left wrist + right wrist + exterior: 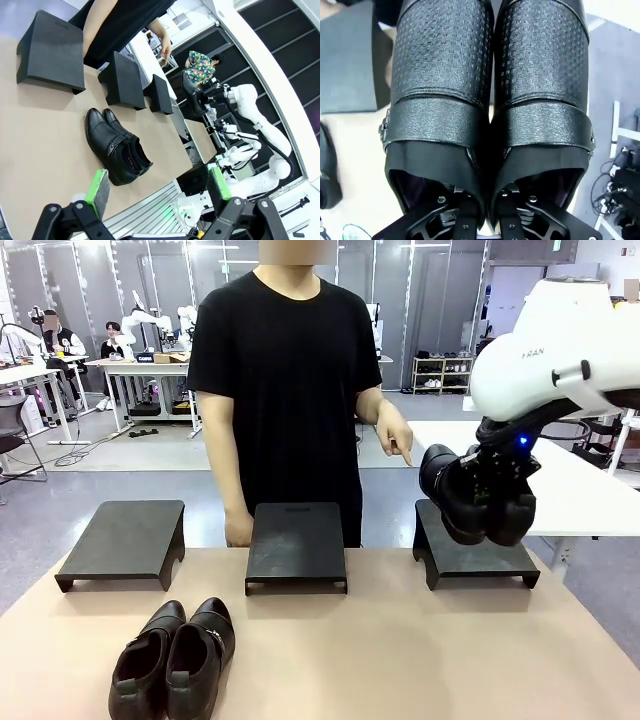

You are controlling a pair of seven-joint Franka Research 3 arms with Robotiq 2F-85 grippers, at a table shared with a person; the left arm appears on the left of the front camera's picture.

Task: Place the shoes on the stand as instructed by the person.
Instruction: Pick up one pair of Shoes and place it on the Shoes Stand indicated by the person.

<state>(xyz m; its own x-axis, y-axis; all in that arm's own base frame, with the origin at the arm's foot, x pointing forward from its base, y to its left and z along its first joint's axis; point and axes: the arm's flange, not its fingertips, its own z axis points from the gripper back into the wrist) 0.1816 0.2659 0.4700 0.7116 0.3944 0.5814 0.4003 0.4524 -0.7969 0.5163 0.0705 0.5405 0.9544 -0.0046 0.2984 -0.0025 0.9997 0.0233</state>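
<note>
One pair of glossy black shoes (470,502) is held toes to the back just above the right stand (480,560), with my right gripper (492,480) shut on both shoes' inner collars. In the right wrist view that pair (490,100) rises from the right gripper (481,212), whose fingers sit inside the openings. A second pair of shoes (172,660) lies on the table at the front left. The left gripper is open and holds nothing. The person (285,370) stands behind the middle stand, one hand (393,440) pointing down toward the right stand.
The left stand (125,535) and middle stand (296,540) are bare on the tan table (400,650). A white table (580,490) stands behind the right arm. Other desks and people are far off at the back left.
</note>
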